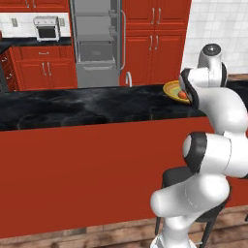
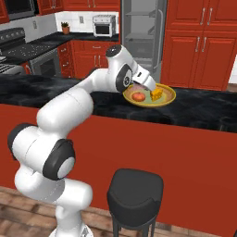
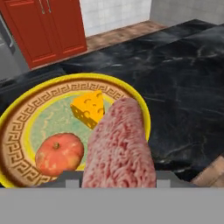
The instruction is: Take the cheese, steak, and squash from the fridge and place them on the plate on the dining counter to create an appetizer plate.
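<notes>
Closest to the hand camera, the steak (image 3: 119, 144) stood up between the gripper (image 3: 118, 181) fingers, a pink, grainy slab rising from the bottom of the view and reaching out over the right part of the plate (image 3: 17, 148). Jaws were partly closed, clamped on its near end; the finger tips themselves were mostly hidden behind the meat. Whether the slab's far end touched the plate could not be told.

Just beyond and left of the steak, a round red-orange fruit (image 3: 59, 153) lay on the plate's pale green centre. The cheese (image 3: 89, 108) sat farther in, a yellow wedge with holes, close beside the steak's upper left edge and apart from the fruit.

From the right base view, the plate (image 2: 169, 99) rested on the dining counter (image 2: 199, 111), with the cheese (image 2: 157, 95) and fruit (image 2: 138, 96) on it and the gripper (image 2: 147, 86) angled down over its left side. A black stool (image 2: 134, 190) stood at the red front panel.

Farthest back, the fridge (image 1: 97, 43) stood open among red cabinets (image 1: 155, 43), grey shelves showing. A white toaster oven (image 1: 47, 28) sat on the rear worktop.
</notes>
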{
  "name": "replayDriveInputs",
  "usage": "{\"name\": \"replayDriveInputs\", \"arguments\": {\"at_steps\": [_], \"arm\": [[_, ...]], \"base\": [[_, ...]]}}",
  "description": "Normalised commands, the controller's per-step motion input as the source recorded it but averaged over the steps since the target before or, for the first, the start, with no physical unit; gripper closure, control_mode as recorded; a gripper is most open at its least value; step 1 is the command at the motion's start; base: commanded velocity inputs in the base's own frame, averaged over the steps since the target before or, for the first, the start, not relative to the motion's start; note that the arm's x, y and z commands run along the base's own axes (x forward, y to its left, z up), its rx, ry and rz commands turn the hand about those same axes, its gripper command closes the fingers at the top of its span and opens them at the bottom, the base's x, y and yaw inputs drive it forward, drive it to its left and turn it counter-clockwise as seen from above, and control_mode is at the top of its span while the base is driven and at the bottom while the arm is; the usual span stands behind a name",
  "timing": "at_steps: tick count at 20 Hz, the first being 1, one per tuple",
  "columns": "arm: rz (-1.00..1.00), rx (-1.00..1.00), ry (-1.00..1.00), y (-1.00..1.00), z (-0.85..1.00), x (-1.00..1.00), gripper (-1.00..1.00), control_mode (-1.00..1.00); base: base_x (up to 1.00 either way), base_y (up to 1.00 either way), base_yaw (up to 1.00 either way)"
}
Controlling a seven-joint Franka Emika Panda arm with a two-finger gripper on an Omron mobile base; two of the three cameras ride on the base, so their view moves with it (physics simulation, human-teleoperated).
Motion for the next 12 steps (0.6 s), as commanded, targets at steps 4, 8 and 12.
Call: {"name": "replayDriveInputs", "arguments": {"at_steps": [4, 8, 12], "arm": [[0.00, 0.07, 0.04, -0.42, -0.29, 0.35, 1.00, -1.00], [0.00, 0.06, 0.02, -0.41, -0.29, 0.29, 1.00, -1.00], [0.00, 0.06, 0.00, -0.32, -0.33, 0.28, 1.00, -1.00]], "base": [[0.00, 0.00, 0.00], [0.00, 0.00, 0.00], [0.00, 0.00, 0.00]]}}
